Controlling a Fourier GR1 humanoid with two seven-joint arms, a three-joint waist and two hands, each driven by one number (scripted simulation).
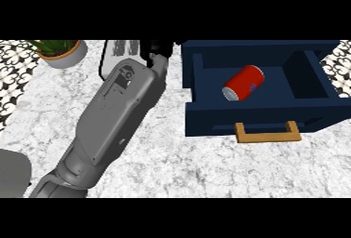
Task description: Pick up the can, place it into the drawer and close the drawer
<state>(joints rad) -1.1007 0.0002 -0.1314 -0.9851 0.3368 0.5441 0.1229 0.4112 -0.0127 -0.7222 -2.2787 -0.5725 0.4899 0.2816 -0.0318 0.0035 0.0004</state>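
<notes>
A red can (pixel 244 82) lies on its side inside the open navy drawer (pixel 254 114), tilted with its silver end toward the front left. The drawer's wooden handle (pixel 267 133) sticks out toward me. My left forearm runs from the lower left up to the top centre. Its black left hand (pixel 157 50) sits at the picture's top, just left of the drawer's back left corner and apart from the can. The hand is partly cut off by the view's edge. My right hand does not show.
A potted green plant (pixel 61 52) stands at the back left. A white ribbed object (pixel 120 47) lies behind my forearm at the back. Patterned tiling (pixel 14 74) borders the marble counter (pixel 205 167) on the left and far right.
</notes>
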